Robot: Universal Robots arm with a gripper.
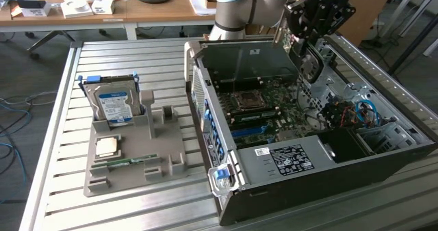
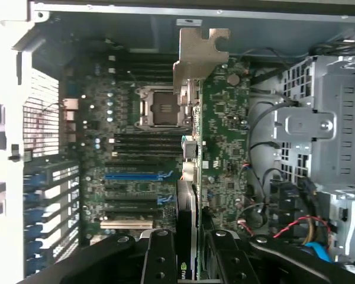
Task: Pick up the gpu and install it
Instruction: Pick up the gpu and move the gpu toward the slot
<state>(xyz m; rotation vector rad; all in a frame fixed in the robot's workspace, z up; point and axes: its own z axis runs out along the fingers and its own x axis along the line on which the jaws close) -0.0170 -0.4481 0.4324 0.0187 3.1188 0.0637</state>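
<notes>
Black gpu (image 2: 188, 207): you are holding it edge-on above the motherboard (image 2: 130, 154).
Gripper (image 2: 189, 261): partly closed, it is clamping the gpu.

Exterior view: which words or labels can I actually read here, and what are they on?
"ROBOTIQ": on the gripper that holds the gpu.
Hard drive label: too blurred to read.
Black label on the computer's silver box: too small to read.
</notes>
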